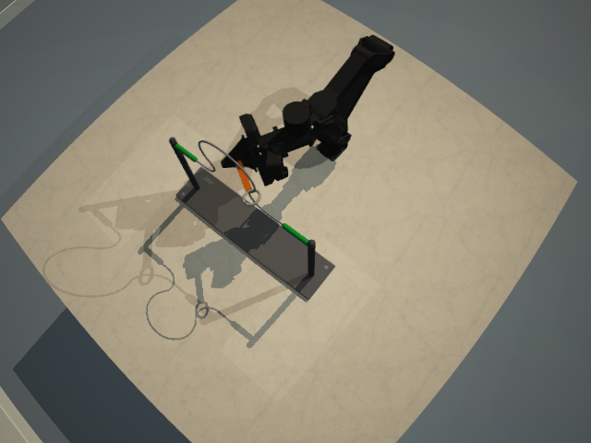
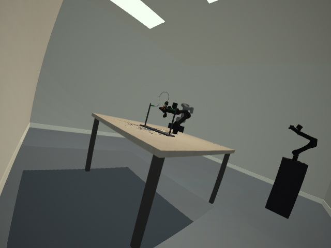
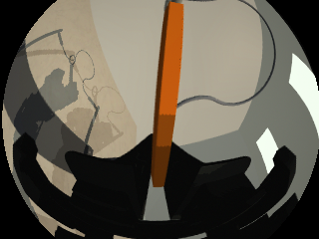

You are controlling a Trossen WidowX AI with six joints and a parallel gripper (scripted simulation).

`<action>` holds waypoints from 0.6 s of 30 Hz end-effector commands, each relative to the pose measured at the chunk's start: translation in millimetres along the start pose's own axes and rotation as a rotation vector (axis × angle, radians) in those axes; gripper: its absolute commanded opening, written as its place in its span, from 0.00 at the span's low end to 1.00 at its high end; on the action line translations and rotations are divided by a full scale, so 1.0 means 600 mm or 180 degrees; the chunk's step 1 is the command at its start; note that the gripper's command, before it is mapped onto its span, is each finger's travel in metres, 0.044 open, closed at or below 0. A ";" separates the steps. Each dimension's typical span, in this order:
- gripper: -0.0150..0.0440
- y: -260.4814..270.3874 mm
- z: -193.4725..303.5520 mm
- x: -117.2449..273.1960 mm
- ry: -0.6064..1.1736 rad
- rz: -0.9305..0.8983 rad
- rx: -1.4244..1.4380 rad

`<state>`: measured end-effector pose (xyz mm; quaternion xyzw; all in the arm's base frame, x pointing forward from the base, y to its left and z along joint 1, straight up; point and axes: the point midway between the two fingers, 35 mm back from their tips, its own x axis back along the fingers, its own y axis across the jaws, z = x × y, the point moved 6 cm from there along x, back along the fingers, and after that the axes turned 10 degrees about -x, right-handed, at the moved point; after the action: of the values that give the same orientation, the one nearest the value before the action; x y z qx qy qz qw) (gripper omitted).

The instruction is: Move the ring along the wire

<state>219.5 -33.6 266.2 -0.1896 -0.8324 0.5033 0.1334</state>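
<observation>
My gripper [image 1: 231,161] [image 2: 161,108] [image 3: 156,138] is shut on the orange handle [image 1: 243,176] [image 3: 169,85]. The ring [image 1: 259,197] at the handle's far end surrounds the thin grey wire [image 1: 270,216] [image 2: 168,97] [image 3: 274,55], between its tall loop and the green part [image 1: 295,233] [image 2: 172,109] by the near post [image 1: 311,259]. Whether the ring touches the wire cannot be told. The other green part [image 1: 186,152] [image 2: 152,105] is by the far post [image 1: 184,164] [image 2: 147,115]. The ring is almost wholly outside the wrist view.
A dark base plate [image 1: 286,259] on the table [image 1: 429,214] [image 2: 186,144] carries both posts. The wire's loop rises close to the gripper's fingers. Shadows of the arm and wire fall on the table. A second arm [image 2: 311,142] stands on a black pedestal [image 2: 287,186] away from the table.
</observation>
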 end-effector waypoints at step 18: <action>0.00 0.099 -0.009 0.028 0.0350 -0.0792 -0.1439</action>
<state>217.6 -2.9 222.7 -0.1433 -0.9228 0.3065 0.1841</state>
